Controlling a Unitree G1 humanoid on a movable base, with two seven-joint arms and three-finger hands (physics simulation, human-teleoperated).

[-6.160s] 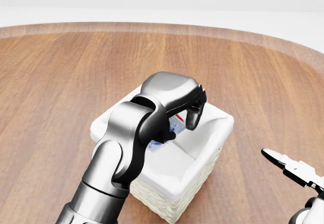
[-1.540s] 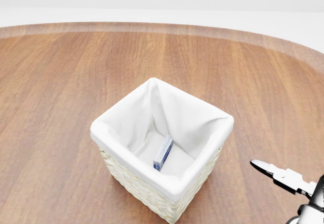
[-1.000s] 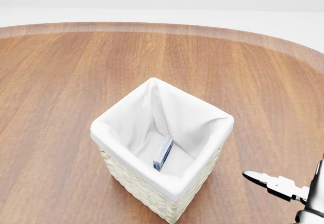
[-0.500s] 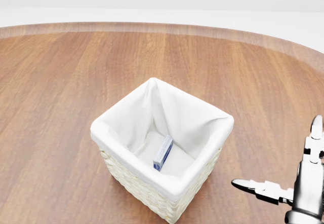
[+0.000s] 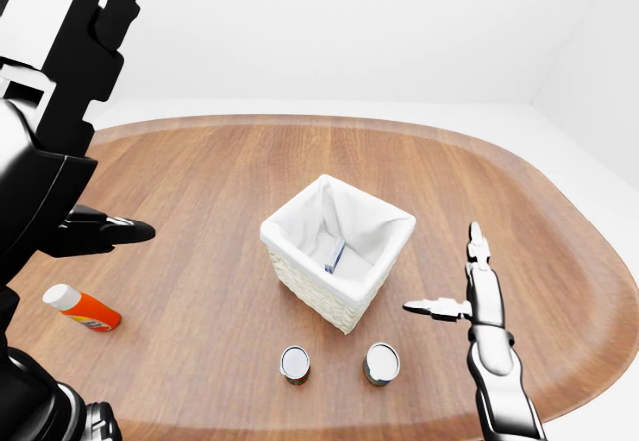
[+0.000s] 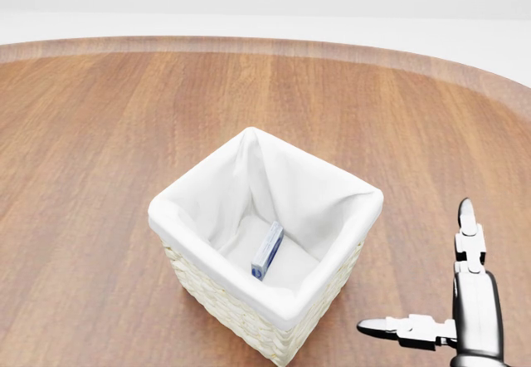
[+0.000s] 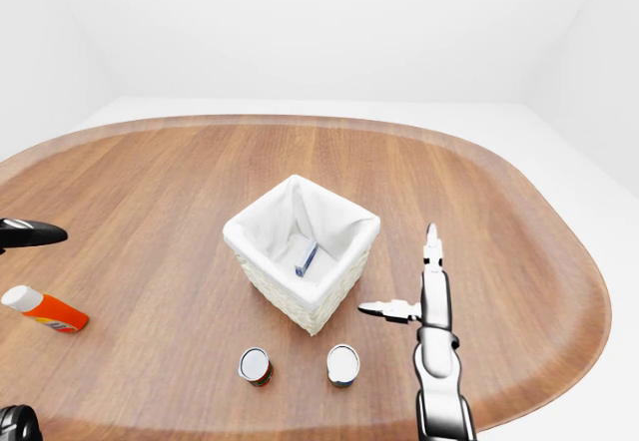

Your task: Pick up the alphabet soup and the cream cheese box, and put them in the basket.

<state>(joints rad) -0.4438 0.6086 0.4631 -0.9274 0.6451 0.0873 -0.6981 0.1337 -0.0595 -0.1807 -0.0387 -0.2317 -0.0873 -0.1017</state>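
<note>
The left arm that was bent over the basket a few seconds ago is out of the head view now, and the cream cheese box it was lowering stands on edge on the white liner, leaning near the middle of the floor. That half of the job looks done. The right hand has meanwhile swung up at the lower right of the head view: one finger points straight up, another sticks out sideways toward the basket, spread wide and holding nothing. The left hand hangs at the left edge of the left-eye view, well apart from everything; its fingers reach out and it carries nothing I can see.

Two cans stand below the basket in the eye views, one to the left, one nearer the right hand. Which is the alphabet soup I cannot tell from their tops.

The surface is a broad oval of warm wood grain. An orange bottle lies at its left. The room is plain white.
</note>
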